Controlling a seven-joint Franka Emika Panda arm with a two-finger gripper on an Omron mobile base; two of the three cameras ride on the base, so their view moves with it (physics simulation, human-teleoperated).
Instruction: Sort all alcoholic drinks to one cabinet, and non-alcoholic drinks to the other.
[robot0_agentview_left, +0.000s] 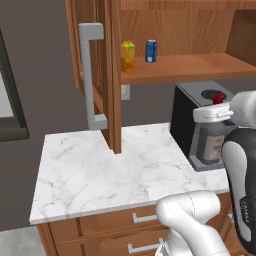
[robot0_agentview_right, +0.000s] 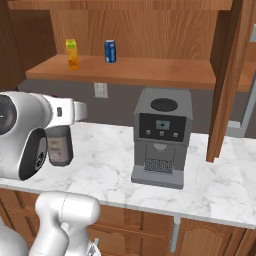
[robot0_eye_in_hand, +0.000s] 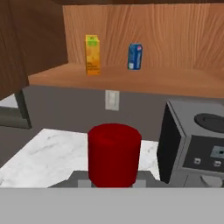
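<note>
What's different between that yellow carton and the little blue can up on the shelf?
The juice carton is yellow-orange with a green top, while the soda can is blue with a white mark. The carton is a tall box with flat sides; the can is a shorter round cylinder. The carton stands further left on the shelf in the right base view, the can to its right, apart from it. Both stand upright in the open cabinet.

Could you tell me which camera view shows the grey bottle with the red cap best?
The left base view: the grey bottle shows cap, neck, body and label, held in the gripper. The right base view shows just its lower body and label, partly behind the arm. The hand view shows mostly the red cap, close up.
</note>
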